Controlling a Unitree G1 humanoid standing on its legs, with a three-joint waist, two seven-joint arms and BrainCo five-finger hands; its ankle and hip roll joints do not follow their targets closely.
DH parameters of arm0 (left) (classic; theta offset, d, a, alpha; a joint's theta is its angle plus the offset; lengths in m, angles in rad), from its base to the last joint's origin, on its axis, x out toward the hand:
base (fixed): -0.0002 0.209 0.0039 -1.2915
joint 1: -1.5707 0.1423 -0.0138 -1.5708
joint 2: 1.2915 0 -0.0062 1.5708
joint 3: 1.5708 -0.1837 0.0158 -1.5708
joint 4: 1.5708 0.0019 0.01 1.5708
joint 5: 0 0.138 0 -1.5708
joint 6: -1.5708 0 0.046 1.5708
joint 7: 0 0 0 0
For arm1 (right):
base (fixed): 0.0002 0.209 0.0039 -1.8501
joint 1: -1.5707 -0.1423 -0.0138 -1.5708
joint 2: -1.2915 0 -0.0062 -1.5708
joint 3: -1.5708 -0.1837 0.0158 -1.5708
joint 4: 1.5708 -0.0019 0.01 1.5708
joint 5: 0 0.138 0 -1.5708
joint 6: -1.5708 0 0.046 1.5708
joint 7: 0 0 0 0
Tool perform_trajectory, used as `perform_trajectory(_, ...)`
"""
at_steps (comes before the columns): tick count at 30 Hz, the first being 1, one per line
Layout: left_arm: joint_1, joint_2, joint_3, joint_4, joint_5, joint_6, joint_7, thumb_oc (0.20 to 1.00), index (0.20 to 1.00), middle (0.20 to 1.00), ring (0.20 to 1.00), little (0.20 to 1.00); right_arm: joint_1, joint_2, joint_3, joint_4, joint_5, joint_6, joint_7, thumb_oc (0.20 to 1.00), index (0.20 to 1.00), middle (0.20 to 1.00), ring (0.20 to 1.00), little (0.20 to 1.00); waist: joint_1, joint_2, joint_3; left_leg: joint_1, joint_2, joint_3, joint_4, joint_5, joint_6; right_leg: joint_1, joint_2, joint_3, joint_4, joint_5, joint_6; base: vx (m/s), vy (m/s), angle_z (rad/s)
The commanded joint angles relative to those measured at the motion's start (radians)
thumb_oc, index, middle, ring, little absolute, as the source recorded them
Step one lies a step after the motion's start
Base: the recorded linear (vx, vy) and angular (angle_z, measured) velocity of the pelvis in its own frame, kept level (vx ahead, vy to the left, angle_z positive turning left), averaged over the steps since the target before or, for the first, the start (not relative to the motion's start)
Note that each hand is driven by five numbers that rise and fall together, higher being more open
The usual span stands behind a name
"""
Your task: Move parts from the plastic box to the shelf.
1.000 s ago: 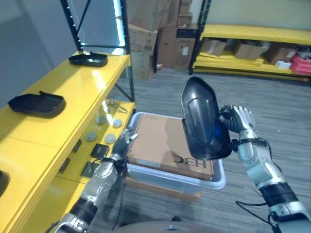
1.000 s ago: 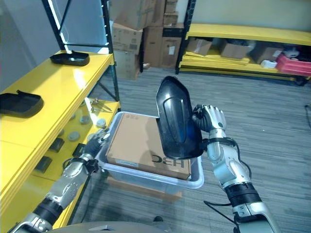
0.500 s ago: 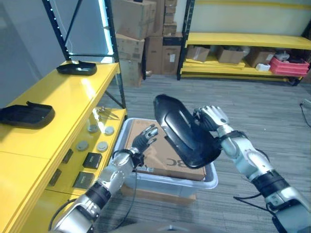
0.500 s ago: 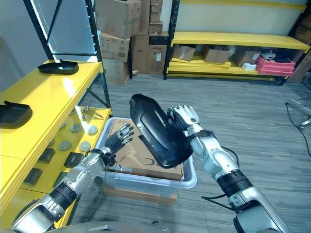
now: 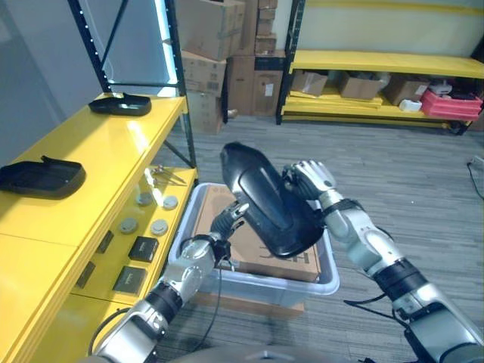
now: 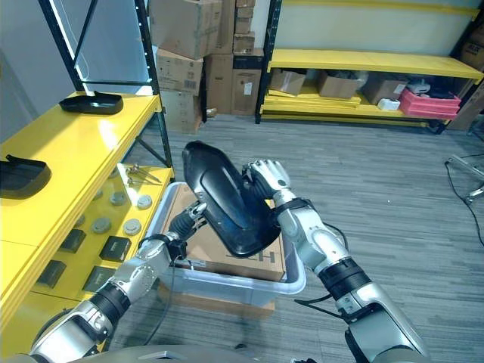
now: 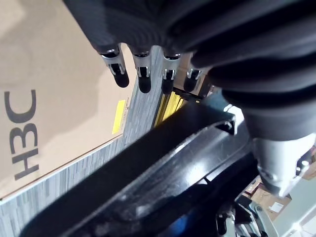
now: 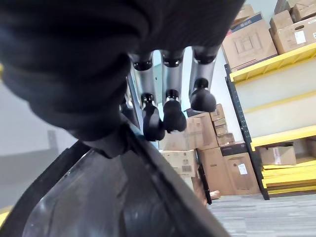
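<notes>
A large black moulded part hangs tilted above the plastic box. My right hand is shut on its right edge, the fingers curled over the rim of the part. My left hand is open just under the part's lower left side, its straight fingers beside the part; whether they touch it I cannot tell. A flat cardboard box lies in the plastic box. The yellow shelf to the left carries two black parts.
The shelf's lower level holds round discs and small black blocks beside the plastic box. Stacked cardboard boxes stand at the back. Another yellow rack with cartons and a red bin stands behind open grey floor.
My right hand has carried the black part leftwards and tilted it over the box. My left hand has moved from the box's left rim to the part's lower left side.
</notes>
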Motion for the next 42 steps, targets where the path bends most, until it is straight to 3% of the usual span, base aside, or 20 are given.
perform_trajectory(1,-0.156,-0.036,-0.033,0.041,-0.028,-0.06,-0.026,1.0,1.0,1.0,1.0,1.0,-0.169,0.027,0.033,-0.031,-0.005,-0.047,-0.001,0.2,0.2,0.2,0.2,0.2,0.018,-0.028,-0.024,0.011,0.022,0.009,0.008,-0.05,0.001,0.007,-0.026,-0.002,0.038,-0.073,0.031,0.0,0.0,0.0)
perform_trajectory(8,-0.179,-0.041,-0.021,0.053,-0.014,-0.073,-0.005,1.0,1.0,1.0,1.0,1.0,-0.162,0.082,0.076,-0.15,0.088,-0.102,0.044,0.2,0.2,0.2,0.2,0.2,0.016,-0.029,-0.021,0.005,0.019,0.007,0.008,-0.046,0.0,0.005,-0.027,-0.005,0.038,-0.071,0.03,0.0,0.0,0.0)
perform_trajectory(9,-0.181,-0.042,-0.015,0.059,-0.017,-0.075,-0.002,0.36,0.36,0.36,0.36,0.36,-0.156,0.092,0.082,-0.173,0.103,-0.111,0.05,0.2,0.2,0.2,0.2,0.2,0.015,-0.028,-0.02,0.004,0.019,0.007,0.009,-0.045,0.0,0.003,-0.027,-0.006,0.039,-0.071,0.031,0.0,0.0,0.0)
perform_trajectory(10,-0.179,-0.043,-0.009,0.058,-0.021,-0.077,-0.003,0.2,0.2,0.2,0.2,0.2,-0.152,0.099,0.087,-0.2,0.119,-0.119,0.056,0.2,0.2,0.2,0.2,0.2,0.015,-0.028,-0.018,0.003,0.02,0.008,0.009,-0.045,0.0,0.001,-0.028,-0.006,0.039,-0.071,0.031,0.0,0.0,0.0)
perform_trajectory(19,-0.136,-0.038,0.068,0.04,0.004,-0.14,0.084,0.2,0.2,0.2,0.2,0.2,-0.058,0.122,0.063,-0.264,0.181,-0.129,0.051,0.2,0.2,0.2,0.2,0.2,0.019,-0.034,-0.007,-0.002,0.013,0.008,0.011,-0.044,0.005,0.001,-0.032,-0.005,0.039,-0.069,0.031,0.0,0.002,-0.01)
perform_trajectory(25,-0.129,-0.025,0.116,0.018,0.024,-0.169,0.126,0.2,0.2,0.2,0.2,0.2,0.013,0.081,0.017,-0.28,0.182,-0.133,0.045,0.219,0.219,0.219,0.219,0.219,0.014,-0.035,-0.003,-0.001,0.009,0.008,0.012,-0.046,0.006,0.0,-0.035,-0.006,0.038,-0.068,0.034,0.0,0.0,0.0)
perform_trajectory(26,-0.133,-0.022,0.124,0.021,0.036,-0.175,0.136,0.2,0.2,0.2,0.2,0.2,0.026,0.07,0.006,-0.289,0.208,-0.144,0.048,0.68,0.68,0.68,0.68,0.68,0.014,-0.036,-0.003,-0.002,0.009,0.008,0.012,-0.046,0.005,-0.001,-0.035,-0.006,0.038,-0.068,0.035,0.0,0.0,0.0)
perform_trajectory(27,-0.137,-0.019,0.131,0.022,0.042,-0.177,0.14,0.2,0.2,0.2,0.2,0.2,0.027,0.059,0.001,-0.295,0.225,-0.153,0.052,1.0,1.0,1.0,1.0,1.0,0.014,-0.037,-0.003,-0.002,0.009,0.007,0.012,-0.045,0.005,0.0,-0.035,-0.006,0.037,-0.067,0.035,0.0,0.0,0.0)
perform_trajectory(31,-0.135,0.018,0.157,0.022,0.118,-0.177,0.147,0.2,0.2,0.2,0.2,0.2,0.077,0.008,-0.071,-0.314,0.345,-0.185,0.07,1.0,1.0,1.0,1.0,1.0,0.012,-0.038,-0.005,-0.001,0.012,0.011,0.012,-0.045,0.003,0.0,-0.035,-0.007,0.034,-0.066,0.036,0.0,0.0,0.0)
perform_trajectory(32,-0.126,0.051,0.184,0.008,0.175,-0.182,0.152,0.2,0.2,0.2,0.2,0.2,0.136,-0.004,-0.162,-0.315,0.392,-0.19,0.048,1.0,1.0,1.0,1.0,1.0,0.008,-0.036,-0.006,0.0,0.013,0.014,0.011,-0.044,0.003,-0.001,-0.034,-0.006,0.032,-0.064,0.037,0.02,-0.004,0.06)
perform_trajectory(34,-0.125,0.051,0.181,0.007,0.176,-0.181,0.153,0.2,0.2,0.2,0.2,0.2,0.14,-0.004,-0.165,-0.318,0.393,-0.189,0.05,1.0,1.0,1.0,1.0,1.0,0.01,-0.037,-0.006,0.0,0.013,0.014,0.012,-0.045,0.003,-0.001,-0.034,-0.005,0.032,-0.064,0.037,0.01,-0.001,0.03)
perform_trajectory(35,-0.105,0.083,0.218,-0.01,0.231,-0.188,0.169,0.2,0.2,0.2,0.2,0.2,0.22,0.015,-0.282,-0.305,0.431,-0.184,0.015,1.0,1.0,1.0,1.0,1.0,0.004,-0.035,-0.007,0.001,0.014,0.015,0.011,-0.046,0.002,-0.002,-0.033,-0.003,0.032,-0.065,0.037,0.01,-0.01,-0.06)
perform_trajectory(39,-0.059,0.149,0.297,-0.057,0.373,-0.205,0.181,0.2,0.2,0.2,0.2,0.2,0.363,0.061,-0.489,-0.264,0.451,-0.174,-0.032,1.0,1.0,1.0,1.0,1.0,-0.011,-0.029,-0.003,0.003,0.015,0.022,0.01,-0.049,0.001,-0.006,-0.029,0.002,0.035,-0.068,0.037,0.01,-0.005,-0.02)
perform_trajectory(42,-0.042,0.19,0.328,-0.086,0.493,-0.208,0.193,0.2,0.2,0.2,0.2,0.2,0.417,0.063,-0.567,-0.224,0.425,-0.163,-0.056,1.0,1.0,1.0,1.0,1.0,-0.016,-0.025,-0.003,0.006,0.017,0.026,0.008,-0.051,0.001,-0.007,-0.028,0.007,0.034,-0.069,0.038,0.02,-0.007,-0.09)
